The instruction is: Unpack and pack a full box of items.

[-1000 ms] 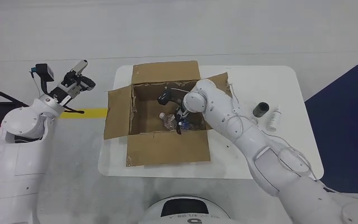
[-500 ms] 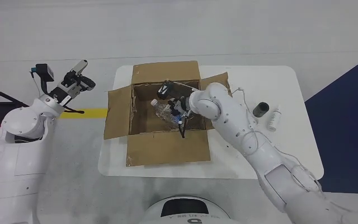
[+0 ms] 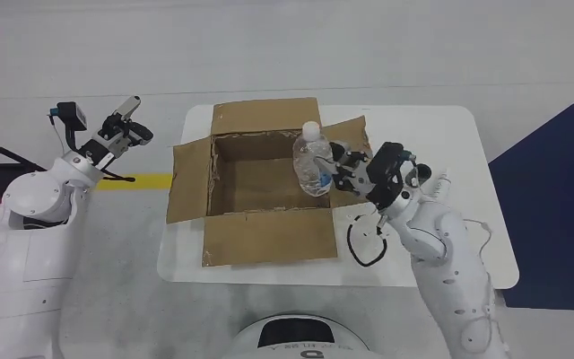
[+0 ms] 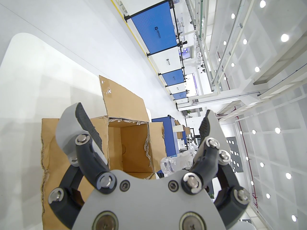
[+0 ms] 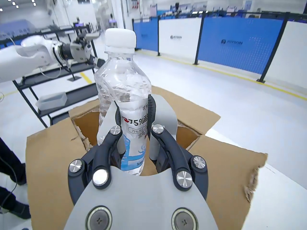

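Observation:
An open cardboard box (image 3: 260, 220) stands on the white table (image 3: 269, 269), flaps spread, its brown floor showing. My right gripper (image 3: 336, 175) is shut on a clear plastic bottle (image 3: 312, 161) with a white cap, held upright above the box's right side. In the right wrist view the gripper (image 5: 133, 118) clamps the bottle (image 5: 124, 84) at its label, over the box (image 5: 215, 159). My left gripper (image 3: 139, 119) hangs open off the table's left side. The left wrist view has the gripper (image 4: 144, 120) holding nothing, with the box (image 4: 124, 130) and bottle (image 4: 175, 163) beyond.
A dark cylinder (image 3: 418, 175) and a small white bottle (image 3: 439, 190) lie on the table to the right of the box. A black cable loop (image 3: 363, 242) hangs under my right forearm. A yellow floor line (image 3: 143, 180) runs to the table's left.
My right gripper has risen out of the box with the bottle and drawn back to the right; the bottle now stands upright above the box's right side. The left arm has not moved.

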Action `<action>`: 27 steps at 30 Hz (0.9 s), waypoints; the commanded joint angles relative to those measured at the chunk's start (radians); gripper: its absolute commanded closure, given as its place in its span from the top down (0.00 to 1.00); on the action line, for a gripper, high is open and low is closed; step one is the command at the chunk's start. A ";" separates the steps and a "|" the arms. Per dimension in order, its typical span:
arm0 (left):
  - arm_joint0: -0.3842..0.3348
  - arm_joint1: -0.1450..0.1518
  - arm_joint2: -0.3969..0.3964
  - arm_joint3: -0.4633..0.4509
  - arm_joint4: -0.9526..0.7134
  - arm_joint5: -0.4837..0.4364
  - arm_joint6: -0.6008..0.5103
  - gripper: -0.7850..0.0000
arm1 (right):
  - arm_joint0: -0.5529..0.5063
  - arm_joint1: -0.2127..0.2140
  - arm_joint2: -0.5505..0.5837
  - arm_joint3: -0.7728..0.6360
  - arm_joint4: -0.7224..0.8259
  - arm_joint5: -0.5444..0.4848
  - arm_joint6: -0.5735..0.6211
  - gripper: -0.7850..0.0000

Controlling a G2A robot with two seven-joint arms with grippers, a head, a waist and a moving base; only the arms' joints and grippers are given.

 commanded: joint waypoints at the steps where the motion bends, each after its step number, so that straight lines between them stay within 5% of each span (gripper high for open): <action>1: 0.000 0.000 0.000 0.000 0.000 0.000 0.000 1.00 | -0.049 0.005 0.060 -0.022 0.007 -0.002 -0.071 0.00; 9: 0.000 0.000 0.000 0.000 0.000 0.000 0.000 1.00 | -0.256 0.014 0.257 -0.056 0.063 -0.003 -0.312 0.00; 18: 0.000 0.000 0.000 0.000 0.000 0.000 0.000 1.00 | -0.368 0.012 0.358 0.018 0.144 -0.032 -0.489 0.00; 27: 0.000 0.000 0.000 0.000 0.000 0.000 0.000 1.00 | -0.378 0.012 0.360 0.036 0.159 -0.041 -0.486 0.00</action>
